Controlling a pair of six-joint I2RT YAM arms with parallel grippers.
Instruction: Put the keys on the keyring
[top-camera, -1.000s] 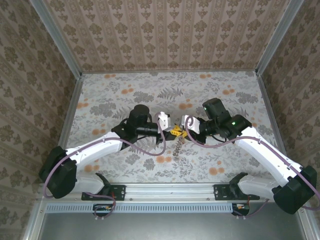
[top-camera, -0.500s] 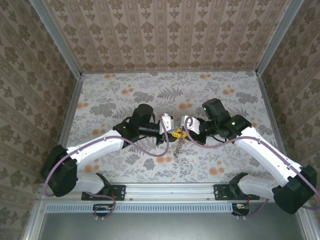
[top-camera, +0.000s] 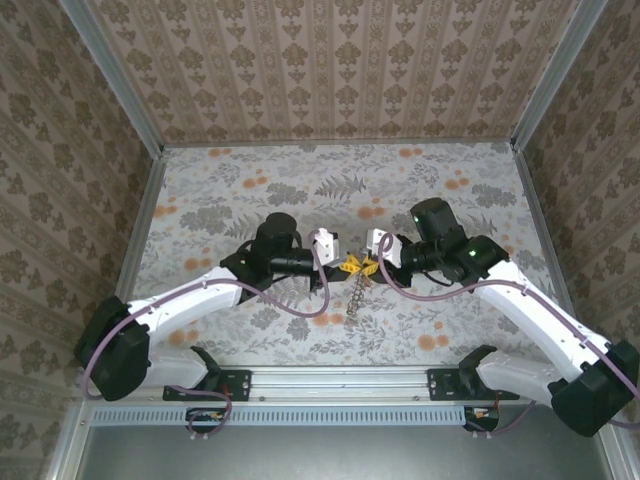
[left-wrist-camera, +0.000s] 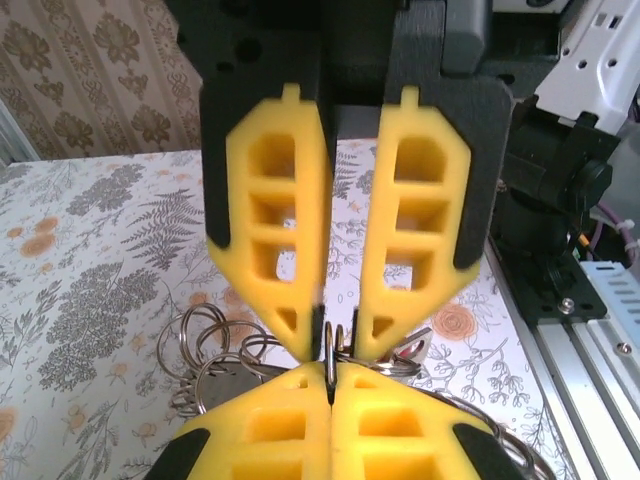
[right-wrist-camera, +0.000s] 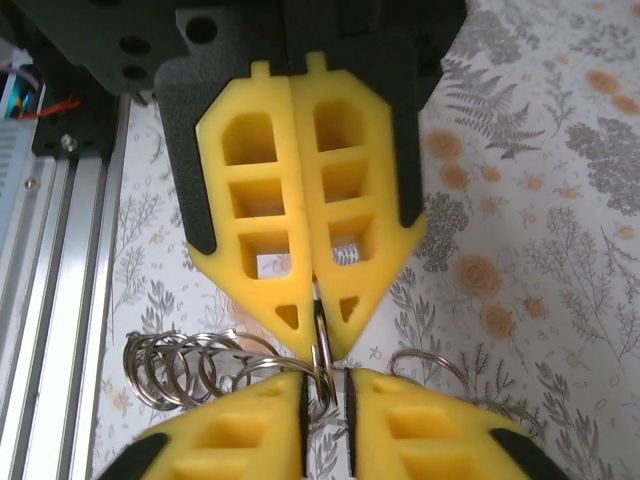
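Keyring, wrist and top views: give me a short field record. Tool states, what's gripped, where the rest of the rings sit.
left tool: shut, pinching the keyring at its fingertips
right tool: tip to tip with the left tool, jaws slightly apart, keyring standing in the gap
keyring: thin silvery ring, upright between the two tools
linked rings: silvery string trailing from the tools toward the near edge
contact with table: cannot tell whether the linked rings rest on it

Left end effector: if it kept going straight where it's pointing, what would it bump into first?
Most likely the right end effector, which faces it tip to tip. The left end effector is pinching a thin metal ring that reaches between the other's yellow fingers, so they nearly touch.
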